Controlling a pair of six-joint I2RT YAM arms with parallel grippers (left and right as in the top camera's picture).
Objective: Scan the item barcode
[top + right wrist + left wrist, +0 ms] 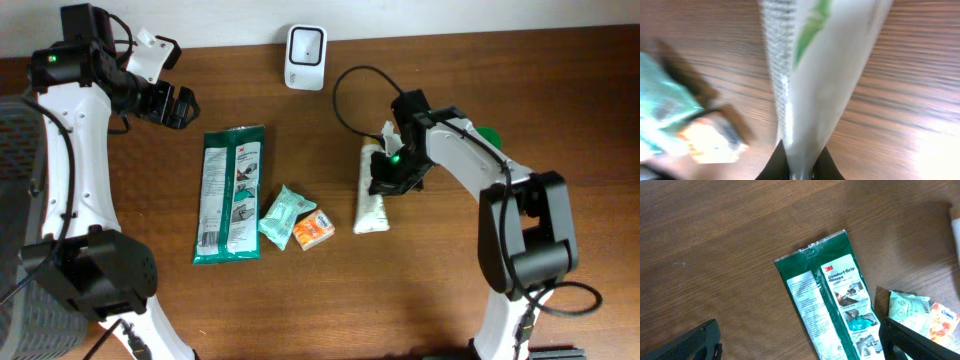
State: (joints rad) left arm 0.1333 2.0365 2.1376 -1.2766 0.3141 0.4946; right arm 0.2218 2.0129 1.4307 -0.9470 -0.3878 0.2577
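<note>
1. On the table lie one green glove pack, plus one teal packet, one orange packet and one white tube, all right of the glove pack.
2. One white scanner sits beyond the glove pack, and only the overhead view catches it.
3. The right gripper is clamped on the tube. Its wrist view shows the pinch.
4. The left gripper hangs wide open and empty, up-left of the glove pack. Its wrist view reads "3M Comfort Grip Gloves".

- One white scanner
- One green packet of gloves
- One small teal packet
- One small orange packet
- One white tube with green print
- Two hands, a left hand and a right hand
- One brown wooden surface under them all
</note>
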